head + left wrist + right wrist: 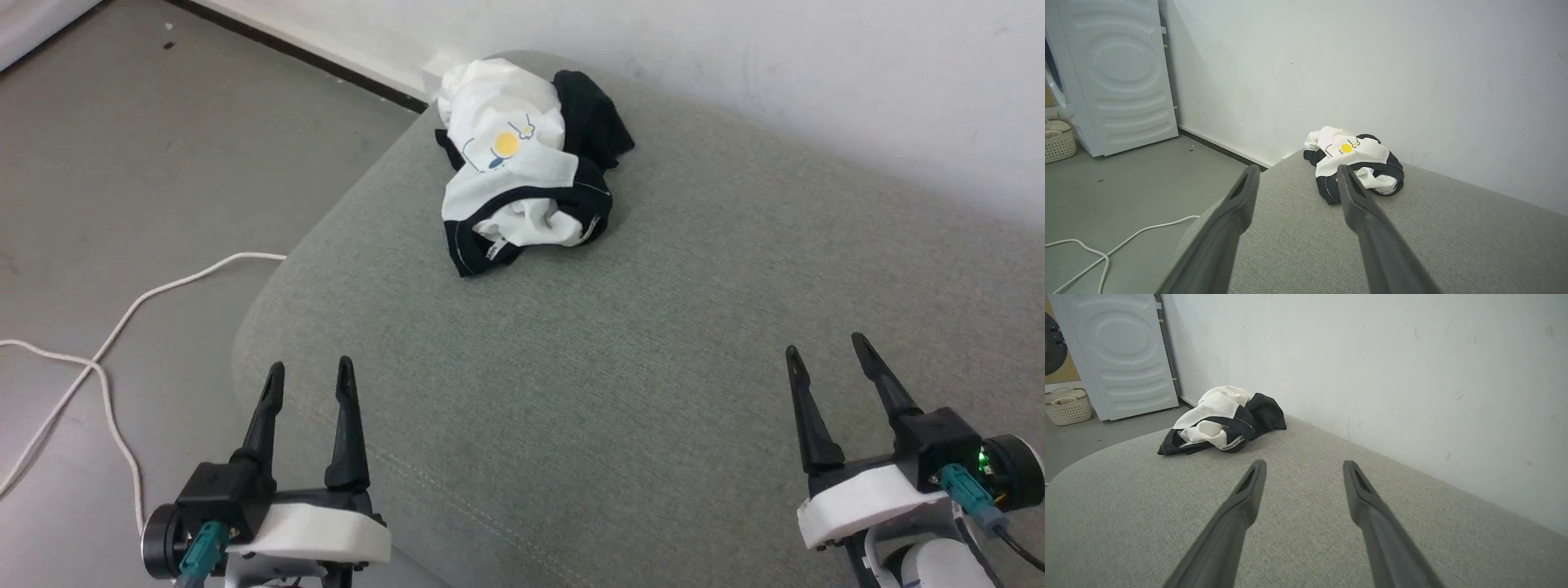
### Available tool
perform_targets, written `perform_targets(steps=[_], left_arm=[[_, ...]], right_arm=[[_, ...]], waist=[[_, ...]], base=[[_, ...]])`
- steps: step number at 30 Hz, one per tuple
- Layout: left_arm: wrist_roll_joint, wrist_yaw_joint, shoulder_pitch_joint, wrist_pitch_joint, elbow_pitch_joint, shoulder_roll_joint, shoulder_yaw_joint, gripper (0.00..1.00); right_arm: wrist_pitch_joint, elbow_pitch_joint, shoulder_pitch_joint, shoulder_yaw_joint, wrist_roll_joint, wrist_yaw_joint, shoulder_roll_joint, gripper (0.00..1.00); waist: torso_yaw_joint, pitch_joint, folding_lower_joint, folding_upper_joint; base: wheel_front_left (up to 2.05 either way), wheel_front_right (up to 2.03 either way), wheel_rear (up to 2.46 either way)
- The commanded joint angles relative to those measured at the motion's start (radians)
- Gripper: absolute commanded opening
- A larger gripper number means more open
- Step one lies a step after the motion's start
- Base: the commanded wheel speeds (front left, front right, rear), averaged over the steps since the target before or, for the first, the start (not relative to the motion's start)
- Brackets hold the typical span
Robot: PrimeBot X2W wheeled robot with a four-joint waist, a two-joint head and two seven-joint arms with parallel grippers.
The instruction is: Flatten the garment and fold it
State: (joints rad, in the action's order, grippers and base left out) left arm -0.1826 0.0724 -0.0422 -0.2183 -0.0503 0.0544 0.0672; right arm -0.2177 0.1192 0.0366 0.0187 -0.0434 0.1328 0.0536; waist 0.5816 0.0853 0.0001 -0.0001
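Head view: shirt [522, 163] is balled up far back on the cushion [653, 343], about 1 o'clock from my left gripper [311, 365] and 10 o'clock from my right gripper [824, 344]. Both are wide open and empty. Left looks nearer, I think.

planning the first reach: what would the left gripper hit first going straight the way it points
Likely the wall: the open left gripper points across the grey cushion over the heap's left edge. Depth is unclear, so it could graze the heap first or pass just left of it.
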Motion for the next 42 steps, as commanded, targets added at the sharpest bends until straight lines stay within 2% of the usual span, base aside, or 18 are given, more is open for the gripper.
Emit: perform_targets(steps=[1,17,30,37,42], left_arm=[[-0.008,0.005,-0.015,-0.012,-0.006,-0.004,0.003,1.00],[-0.027,0.012,-0.019,-0.043,-0.012,-0.004,0.009,1.00],[-0.027,0.003,-0.019,-0.043,-0.007,-0.004,0.015,1.00],[-0.130,-0.070,0.054,-0.043,-0.084,-0.004,0.041,1.00],[-0.133,-0.138,0.200,-0.038,-0.098,-0.001,0.076,1.00]], right_arm=[[-0.013,0.007,0.016,0.000,-0.008,-0.002,-0.003,1.00],[-0.044,0.028,0.030,-0.005,-0.013,-0.002,-0.003,1.00],[-0.044,0.028,0.029,0.004,-0.011,-0.002,-0.003,1.00],[-0.044,0.007,0.037,0.005,-0.016,-0.002,-0.003,1.00],[-0.029,-0.044,0.049,0.020,-0.026,-0.002,-0.003,1.00]], waist=[[0.017,0.003,-0.0001,0.0001],[0.079,0.012,-0.0001,0.0001],[0.073,0.010,-0.0001,0.0001],[0.065,0.040,-0.0001,0.0001],[0.047,0.081,-0.0001,0.0001]], base=[[0.00,0.00,0.00],[0.00,0.00,0.00],[0.00,0.00,0.00],[0.00,0.00,0.00],[0.00,0.00,0.00]])
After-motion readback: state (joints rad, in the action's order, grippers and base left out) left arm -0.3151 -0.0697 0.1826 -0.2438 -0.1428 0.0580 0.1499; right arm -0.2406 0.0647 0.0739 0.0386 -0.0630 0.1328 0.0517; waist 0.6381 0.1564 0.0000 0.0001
